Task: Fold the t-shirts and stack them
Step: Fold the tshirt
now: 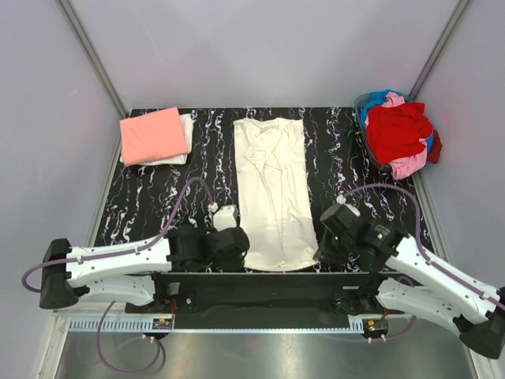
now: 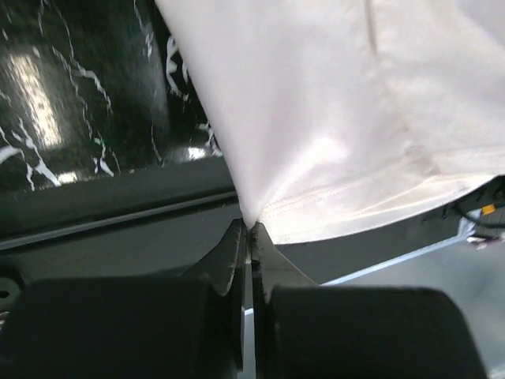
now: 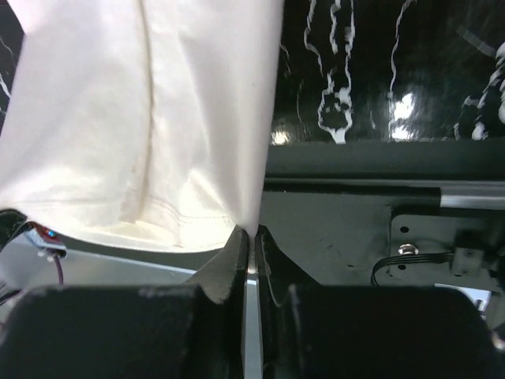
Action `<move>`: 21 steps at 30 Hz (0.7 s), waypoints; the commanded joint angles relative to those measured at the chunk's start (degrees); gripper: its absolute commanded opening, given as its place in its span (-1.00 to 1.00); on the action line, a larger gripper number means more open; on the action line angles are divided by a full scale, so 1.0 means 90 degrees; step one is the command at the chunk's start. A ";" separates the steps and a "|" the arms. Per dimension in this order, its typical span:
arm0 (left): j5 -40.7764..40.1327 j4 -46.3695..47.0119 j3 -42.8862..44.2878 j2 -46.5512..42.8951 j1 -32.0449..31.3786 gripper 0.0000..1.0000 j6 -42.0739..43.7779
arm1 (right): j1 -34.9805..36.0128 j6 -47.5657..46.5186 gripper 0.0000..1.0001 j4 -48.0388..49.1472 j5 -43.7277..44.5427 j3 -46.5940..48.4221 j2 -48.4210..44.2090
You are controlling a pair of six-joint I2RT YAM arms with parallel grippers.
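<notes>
A long cream t-shirt (image 1: 272, 189), folded lengthwise, lies down the middle of the black marbled table. My left gripper (image 1: 241, 246) is shut on its near left hem corner, seen in the left wrist view (image 2: 251, 227). My right gripper (image 1: 319, 251) is shut on its near right hem corner, seen in the right wrist view (image 3: 252, 230). The hem (image 2: 363, 205) hangs between them just above the table's front edge. A folded salmon-pink shirt (image 1: 152, 135) lies on a folded white shirt (image 1: 186, 126) at the back left. A heap of red (image 1: 398, 130), pink and blue shirts sits at the back right.
The shirt heap rests in a basket (image 1: 364, 118) at the table's back right corner. A black rail (image 1: 260, 284) runs along the near edge between the arm bases. Grey walls enclose the table on three sides.
</notes>
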 commanded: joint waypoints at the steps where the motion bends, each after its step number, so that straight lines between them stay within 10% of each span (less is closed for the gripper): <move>1: -0.0632 -0.0558 0.0870 0.0283 0.0346 -0.99 0.0581 | 0.0033 -0.0530 -1.00 -0.0333 0.1178 0.1190 0.0805; 21: 0.0725 0.0066 0.3243 0.2793 0.3804 -1.00 0.3756 | -0.2555 -0.3422 -1.00 0.0809 0.0322 0.3955 0.4820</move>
